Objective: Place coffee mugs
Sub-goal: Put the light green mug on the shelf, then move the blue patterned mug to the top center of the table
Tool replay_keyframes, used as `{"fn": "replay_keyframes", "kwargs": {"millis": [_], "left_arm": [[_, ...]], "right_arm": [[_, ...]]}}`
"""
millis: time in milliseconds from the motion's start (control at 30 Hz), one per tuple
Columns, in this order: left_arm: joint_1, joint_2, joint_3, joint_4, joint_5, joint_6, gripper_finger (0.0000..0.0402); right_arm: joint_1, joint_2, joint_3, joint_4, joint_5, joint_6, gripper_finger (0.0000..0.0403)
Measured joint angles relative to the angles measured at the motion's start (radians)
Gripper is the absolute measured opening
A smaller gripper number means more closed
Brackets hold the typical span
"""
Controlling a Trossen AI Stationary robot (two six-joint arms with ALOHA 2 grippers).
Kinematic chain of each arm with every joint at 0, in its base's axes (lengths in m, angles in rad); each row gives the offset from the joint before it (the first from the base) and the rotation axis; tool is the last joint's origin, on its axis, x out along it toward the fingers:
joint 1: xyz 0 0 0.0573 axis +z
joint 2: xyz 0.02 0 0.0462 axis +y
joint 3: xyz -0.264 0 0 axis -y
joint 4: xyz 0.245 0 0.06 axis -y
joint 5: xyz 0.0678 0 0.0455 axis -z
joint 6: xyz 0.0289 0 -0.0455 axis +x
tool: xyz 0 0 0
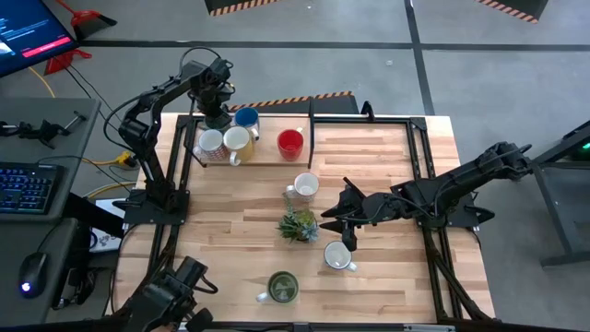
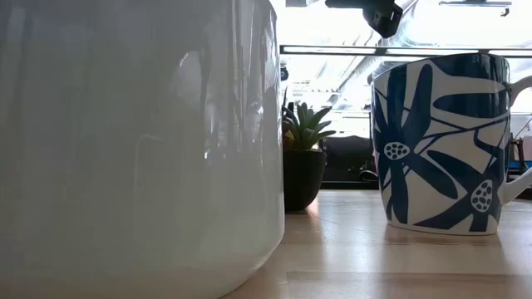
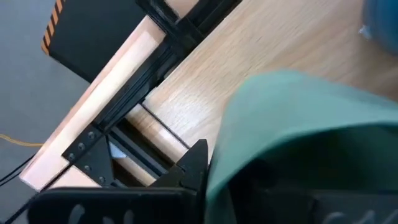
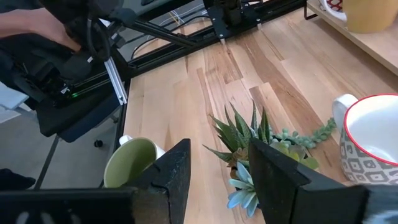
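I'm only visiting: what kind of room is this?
Probably a robotics lab: two dark arms work a wooden table, a keyboard and monitor sit beside it, and hazard-striped tape marks the floor.

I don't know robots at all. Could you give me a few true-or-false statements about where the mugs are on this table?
1. The red mug stands on the raised board. True.
2. The right gripper holds a mug. False: it is open and empty, beside the plant.
3. The plant stands on the raised board. False: it is on the table, between two white mugs.
4. A teal mug is at the left gripper. True.
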Motion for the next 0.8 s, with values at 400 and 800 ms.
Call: {"fn": "replay_keyframes", "kwargs": {"millis": [400,800], "left_arm": [[0.0,-0.045,-0.002,0.033,0.026,0.019,0.006],[0.0,-0.087,-0.001,0.032,0.041,0.019,0.0124]], "right_arm": [[0.0,0.0,0.0,0.0,0.0,-0.001,0.0138],[0.0,0.0,0.0,0.0,-0.016,-0.001,0.0138]]}}
